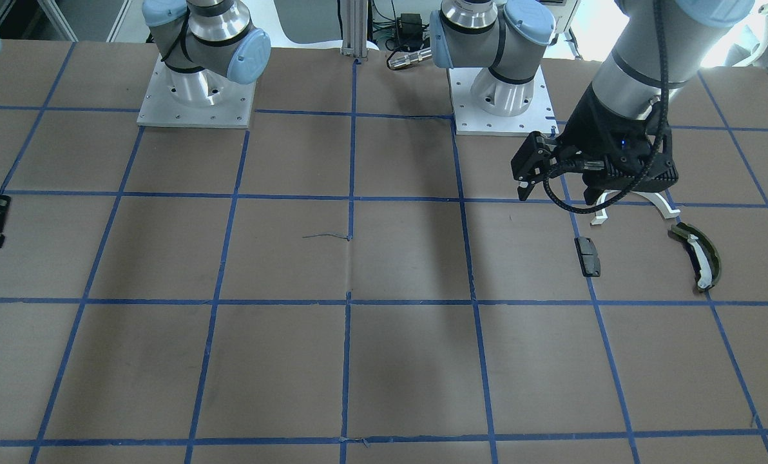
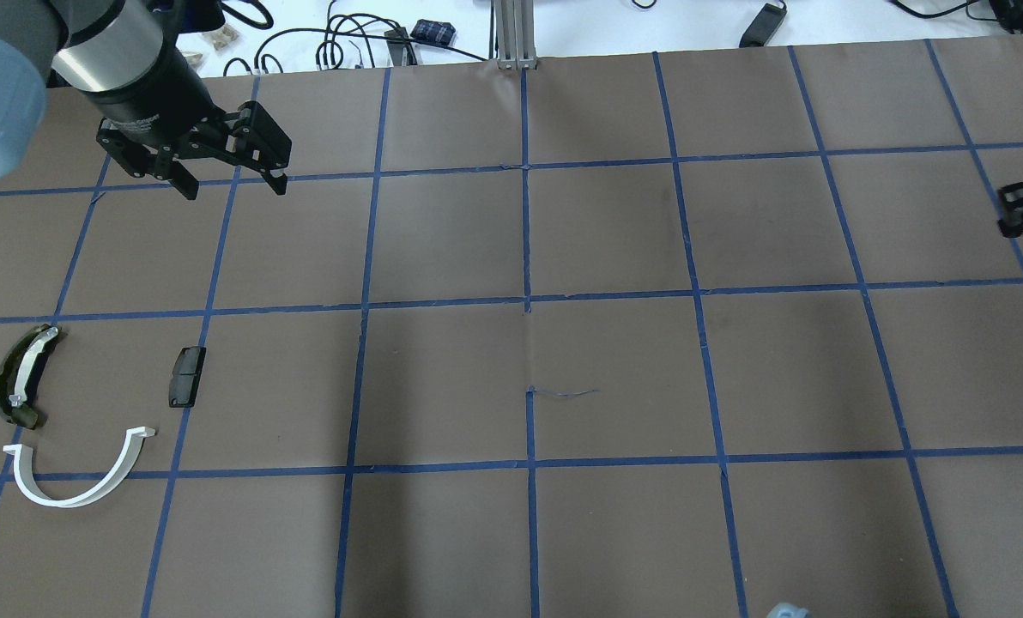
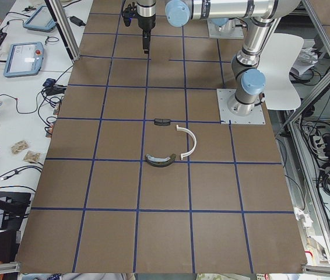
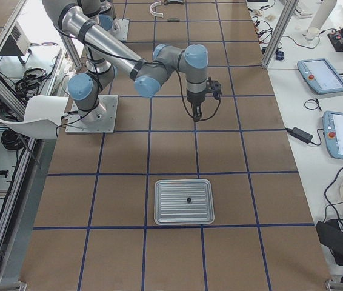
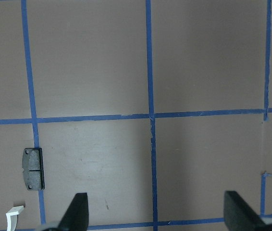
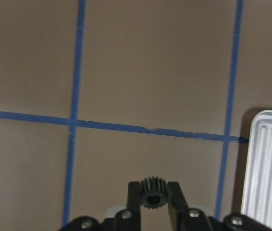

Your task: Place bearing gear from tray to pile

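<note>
**Right wrist view, bottom centre:** the right fingers (image 6: 134,198) are gripping the bearing gear (image 6: 153,196) by its toothed rim, with its bore facing the camera. The tray (image 6: 270,168) is lying just beside them at the right edge of this view. A small dark part (image 4: 188,199) is resting on it at lower centre of the exterior right view.

**Farther off:** the pile (image 4: 161,8) is showing at the top edge of the exterior right view, well apart from the gear and across nearly the whole tabletop (image 4: 232,157).

**Overhead view, lower left:** the pile is lying as a white half-ring (image 2: 65,502), an olive curved piece (image 2: 21,378) and a black block (image 2: 187,376). At upper left the left fingers (image 2: 275,172) are hanging spread and empty, much nearer the pile than the right fingers.

**Judgement:** the gear is facing a long carry toward the pile's end of the tabletop, in the right arm's reach or by a hand-over.
</note>
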